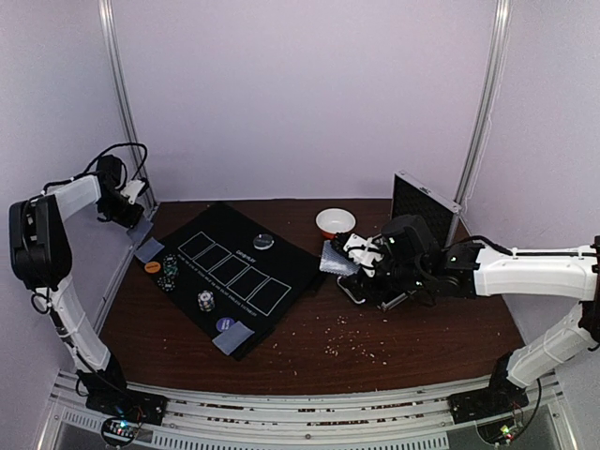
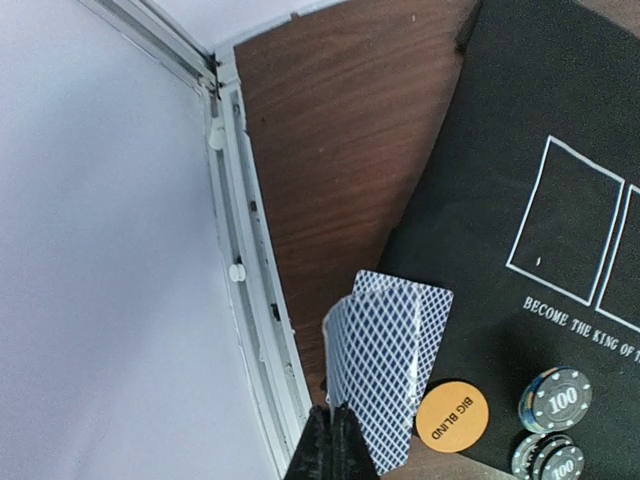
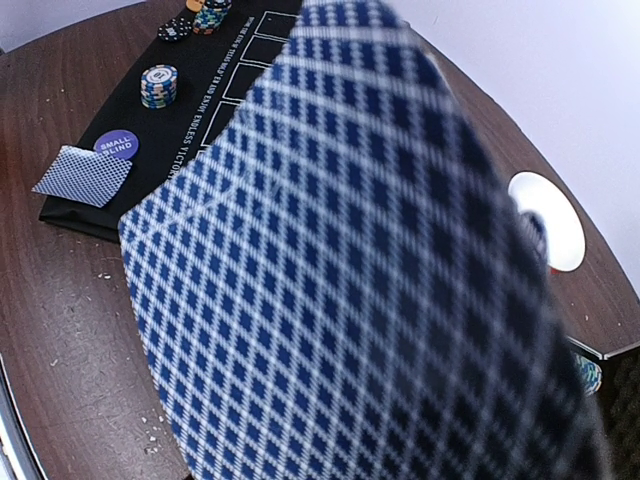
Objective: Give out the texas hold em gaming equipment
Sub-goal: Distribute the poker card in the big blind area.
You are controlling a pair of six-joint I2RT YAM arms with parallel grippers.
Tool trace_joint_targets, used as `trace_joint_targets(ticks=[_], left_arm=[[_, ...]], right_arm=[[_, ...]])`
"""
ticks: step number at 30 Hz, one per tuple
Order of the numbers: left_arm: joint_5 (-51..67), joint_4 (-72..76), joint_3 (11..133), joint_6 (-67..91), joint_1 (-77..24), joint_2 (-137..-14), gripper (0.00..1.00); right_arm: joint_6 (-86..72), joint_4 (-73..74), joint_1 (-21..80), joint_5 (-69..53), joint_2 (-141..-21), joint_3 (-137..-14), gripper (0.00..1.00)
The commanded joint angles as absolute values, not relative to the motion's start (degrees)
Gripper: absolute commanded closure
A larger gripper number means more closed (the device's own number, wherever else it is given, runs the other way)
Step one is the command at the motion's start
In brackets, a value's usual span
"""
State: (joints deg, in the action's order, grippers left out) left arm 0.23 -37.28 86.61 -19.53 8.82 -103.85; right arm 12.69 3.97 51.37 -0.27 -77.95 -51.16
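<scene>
The right end effector (image 1: 349, 255) clamps a glossy rectangular card with blue lattice back (image 3: 350, 270). The left end effector (image 2: 335, 445) is pinched together on one lattice-backed card, above another.

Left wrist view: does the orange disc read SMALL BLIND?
No, the orange disc is printed BIG BLIND in black letters.

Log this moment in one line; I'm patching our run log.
left pincer: shut on card, above another card | right pincer: shut on card | Big Blind disc: beside chip stacks
</scene>
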Motion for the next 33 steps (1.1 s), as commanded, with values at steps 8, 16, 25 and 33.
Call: trace_joint_targets(ticks=[8,16,25,33], left_arm=[[4.50,-35.35,89.46,-27.68,8.88,-113.30,1.00],[1.61,-34.72,89.46,-28.92,8.87,-116.31,1.00],[-1.20,-33.79,89.54,-28.97,8.85,-116.97,1.00],[-4.28,-32.87,90.44,-27.11,8.75,-117.74,0.84]], right_arm=[[12.69,3.22,50.98,-0.98,-77.55,-52.61,0.59],[12.96,3.91,50.98,-0.62,-78.11,-52.88,0.58],[13.10,4.27,50.95,-0.51,-78.48,-53.17,0.58],[13.27,4.64,50.87,-0.62,-78.92,-53.47,0.58]])
